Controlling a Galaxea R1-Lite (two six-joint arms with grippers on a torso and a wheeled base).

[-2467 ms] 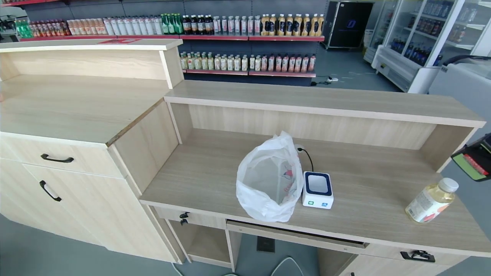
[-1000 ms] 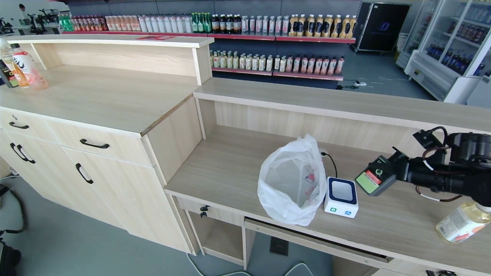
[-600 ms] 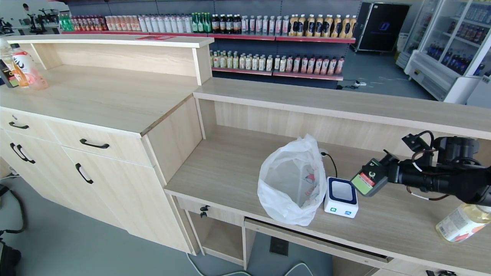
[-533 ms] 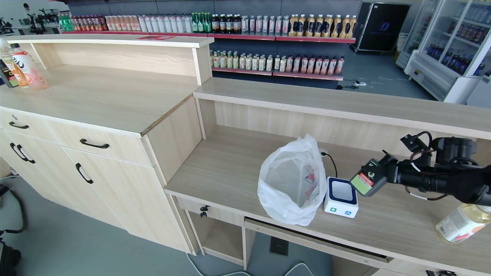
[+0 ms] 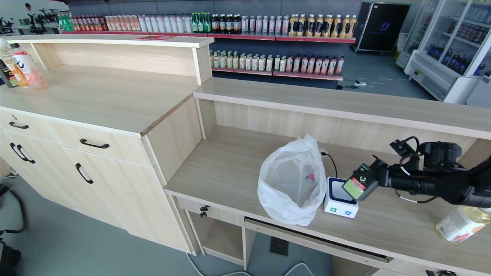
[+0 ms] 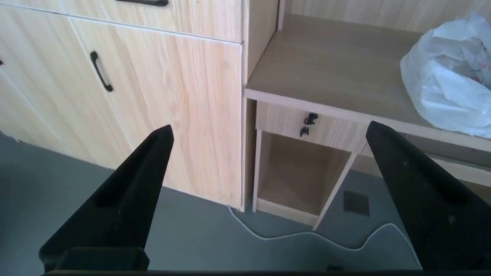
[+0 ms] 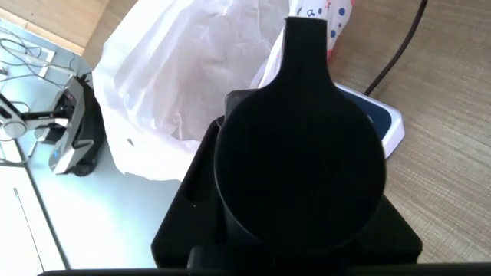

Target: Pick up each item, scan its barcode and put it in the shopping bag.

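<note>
My right gripper (image 5: 371,179) is shut on a black item (image 5: 358,185) with a green and red face, held just above the right edge of the white scanner (image 5: 337,199). In the right wrist view the black item (image 7: 299,169) covers most of the scanner (image 7: 387,123), and the white shopping bag (image 7: 184,84) lies beyond it. The bag (image 5: 291,180) stands open on the lower counter, touching the scanner's left side. My left gripper (image 6: 268,199) hangs open over the floor in front of the counter, with the bag (image 6: 453,69) off to one side.
A bottle of yellow drink (image 5: 462,224) lies on the counter at the far right, under my right arm. Bottles (image 5: 25,69) stand on the raised counter (image 5: 99,99) at the far left. A back ledge (image 5: 337,105) overhangs the lower counter. Store shelves fill the background.
My right arm has carried the black item leftward and lower, from right of the scanner to just above its edge. Before that the head camera turned, shifting the whole picture.
</note>
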